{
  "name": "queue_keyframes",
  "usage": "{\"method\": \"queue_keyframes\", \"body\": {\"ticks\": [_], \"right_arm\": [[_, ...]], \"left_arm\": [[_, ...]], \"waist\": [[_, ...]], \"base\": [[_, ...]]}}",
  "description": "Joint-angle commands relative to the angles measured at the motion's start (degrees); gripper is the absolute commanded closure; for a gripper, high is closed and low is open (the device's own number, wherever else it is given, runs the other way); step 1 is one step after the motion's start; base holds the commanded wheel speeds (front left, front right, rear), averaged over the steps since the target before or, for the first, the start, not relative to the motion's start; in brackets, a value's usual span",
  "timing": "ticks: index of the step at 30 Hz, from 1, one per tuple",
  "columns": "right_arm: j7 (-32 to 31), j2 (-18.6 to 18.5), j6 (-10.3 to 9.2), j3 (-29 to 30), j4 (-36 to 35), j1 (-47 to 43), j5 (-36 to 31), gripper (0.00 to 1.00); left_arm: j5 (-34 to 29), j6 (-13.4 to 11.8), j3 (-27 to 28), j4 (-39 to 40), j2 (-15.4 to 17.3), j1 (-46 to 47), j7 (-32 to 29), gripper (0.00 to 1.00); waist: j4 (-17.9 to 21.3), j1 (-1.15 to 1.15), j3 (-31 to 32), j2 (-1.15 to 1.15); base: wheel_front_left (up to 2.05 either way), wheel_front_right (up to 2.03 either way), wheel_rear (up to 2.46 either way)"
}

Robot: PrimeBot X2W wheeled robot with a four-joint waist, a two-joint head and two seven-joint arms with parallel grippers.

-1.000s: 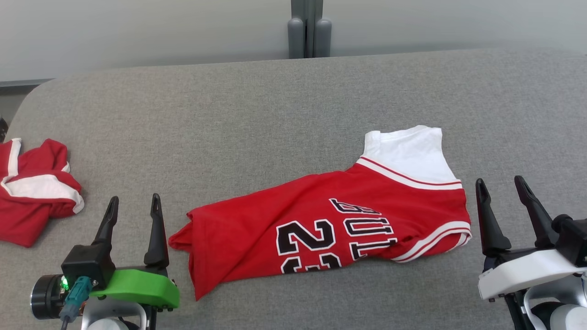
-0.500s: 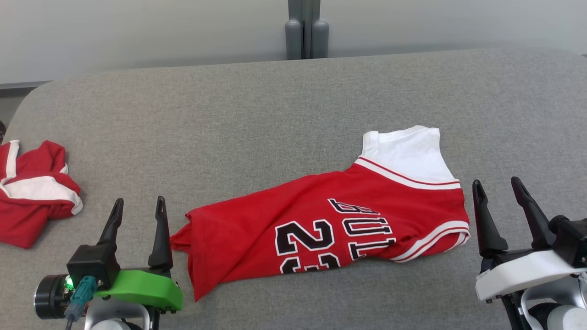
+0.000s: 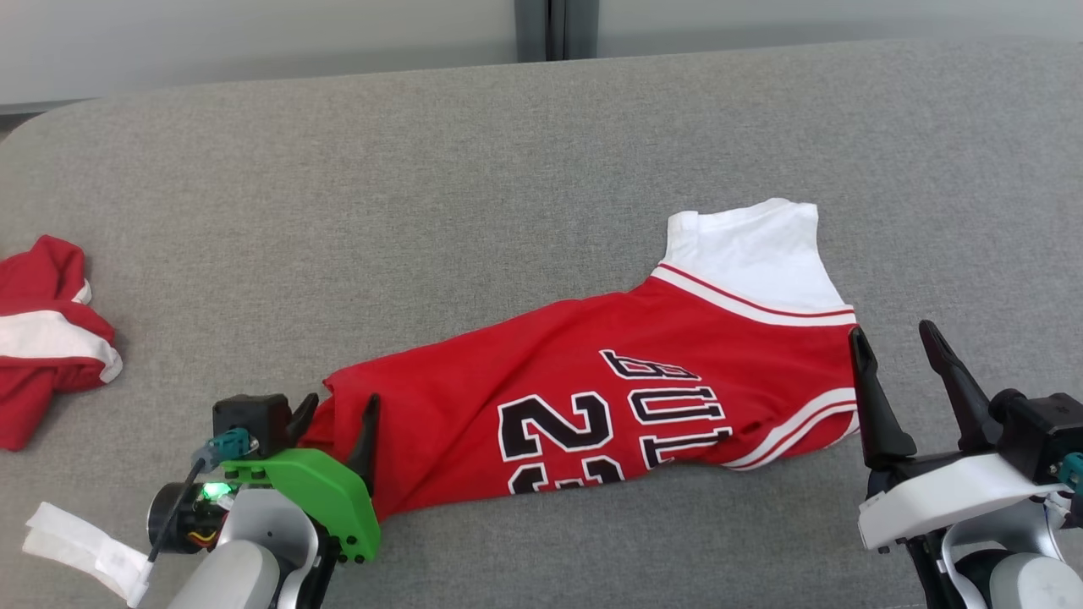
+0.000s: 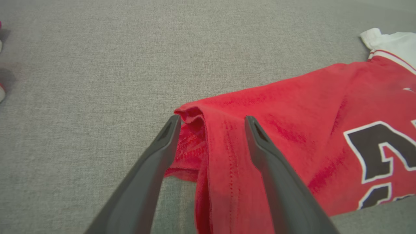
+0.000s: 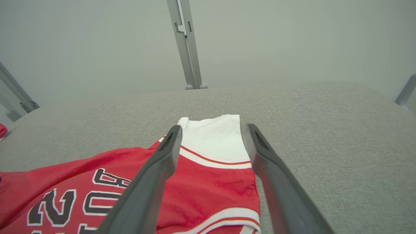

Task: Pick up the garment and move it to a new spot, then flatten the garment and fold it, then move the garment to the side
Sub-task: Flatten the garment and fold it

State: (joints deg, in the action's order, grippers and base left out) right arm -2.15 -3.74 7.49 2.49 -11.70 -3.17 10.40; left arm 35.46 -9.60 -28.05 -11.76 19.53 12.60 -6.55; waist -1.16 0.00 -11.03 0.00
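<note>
The garment (image 3: 592, 397) is a red jersey with black numerals and a white panel, lying creased across the middle of the grey padded table (image 3: 423, 169). My left gripper (image 3: 340, 404) is open at the garment's bunched left corner. In the left wrist view that red corner (image 4: 208, 136) sits between the fingers of the left gripper (image 4: 212, 118), which are spread wide and not pinching it. My right gripper (image 3: 891, 331) stands open just off the garment's right edge. In the right wrist view the right gripper (image 5: 213, 127) frames the white panel (image 5: 211, 139) from above.
A second red and white garment (image 3: 42, 338) lies crumpled at the table's left edge. Grey posts (image 3: 550, 25) stand behind the table's far edge. A white tag (image 3: 80, 541) hangs by my left arm. Bare grey padding stretches behind and to the right of the jersey.
The head view has tipped down and shifted. My left gripper has moved forward and right, now straddling the garment's left corner. The right gripper has edged closer to the garment's right side.
</note>
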Motion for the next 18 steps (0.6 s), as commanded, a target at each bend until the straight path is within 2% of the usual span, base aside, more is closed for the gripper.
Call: {"method": "queue_keyframes", "body": {"ticks": [1, 2, 9, 13, 18], "right_arm": [[0.4, 0.1, 0.00, 0.0, 0.2, 0.8, 0.2, 0.00], [0.5, 0.1, 0.00, -0.1, 0.3, 0.9, 0.3, 0.00], [1.0, 0.2, 0.00, 0.3, 0.8, 1.5, 0.2, 0.00], [1.3, 0.3, 0.00, 0.5, 1.0, 2.1, 0.2, 0.00], [1.4, 0.5, 0.00, 0.7, 1.5, 2.4, 0.3, 0.00]], "left_arm": [[0.6, 0.6, 0.2, -0.9, -0.2, 1.6, -0.3, 0.07], [1.8, 1.3, 0.3, -1.5, -0.7, 1.8, -0.5, 1.00], [2.0, 3.1, 0.8, -3.8, -0.2, 4.5, 0.1, 1.00], [-0.7, 3.4, 0.7, -3.8, 0.6, 8.2, 3.6, 1.00], [-3.6, 4.3, 0.1, -4.7, 0.0, 13.9, 7.1, 1.00]], "waist": [[0.6, 0.00, -0.8, 0.00], [0.8, 0.00, -1.0, 0.00], [1.7, 0.00, -1.5, 0.00], [2.2, 0.00, -1.7, 0.00], [2.7, 0.00, -2.0, 0.00]], "base": [[0.00, 0.00, 0.00], [0.00, 0.00, 0.00], [0.00, 0.00, 0.00], [0.00, 0.00, 0.00], [0.00, 0.00, 0.00]]}}
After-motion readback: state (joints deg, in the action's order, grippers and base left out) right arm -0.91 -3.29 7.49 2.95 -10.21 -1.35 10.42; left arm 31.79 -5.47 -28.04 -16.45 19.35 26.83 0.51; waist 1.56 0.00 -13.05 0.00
